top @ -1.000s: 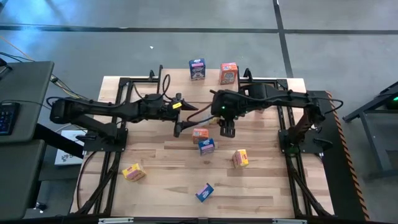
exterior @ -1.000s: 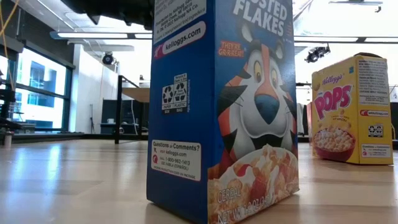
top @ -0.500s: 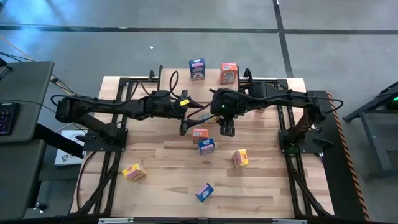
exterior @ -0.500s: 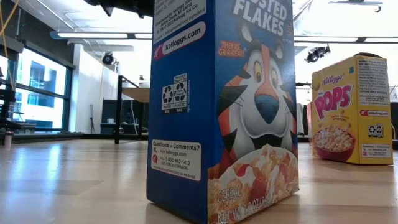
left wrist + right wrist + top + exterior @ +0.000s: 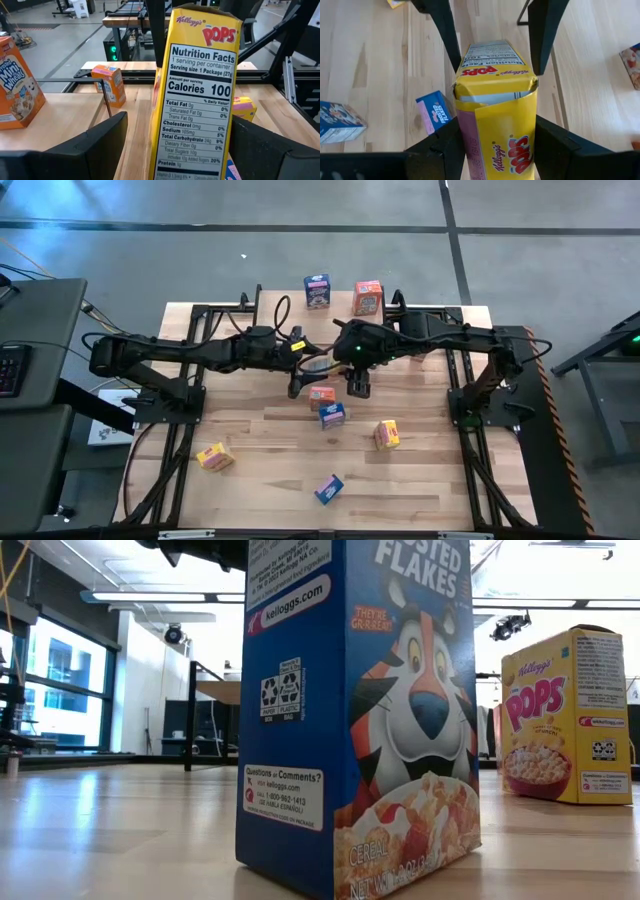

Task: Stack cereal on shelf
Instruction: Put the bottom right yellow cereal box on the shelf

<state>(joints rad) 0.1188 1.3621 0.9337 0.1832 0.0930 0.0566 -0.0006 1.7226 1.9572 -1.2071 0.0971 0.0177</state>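
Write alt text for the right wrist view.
The right gripper holds a yellow Pops cereal box above the wooden table, with the left gripper's open fingers on either side of the box's far end. A blue cereal box lies on the table below.

Both dark six-joint arms are stretched toward the upper middle of the high view, meeting there. The left arm is laid out horizontally from the left side, and its two-finger left gripper (image 5: 296,385) is held with its fingers (image 5: 95,145) spread wide. The right arm is extended from the right side, bent downward at the wrist, and its right gripper (image 5: 358,386) is clamped on a yellow cardboard cereal box (image 5: 497,110).
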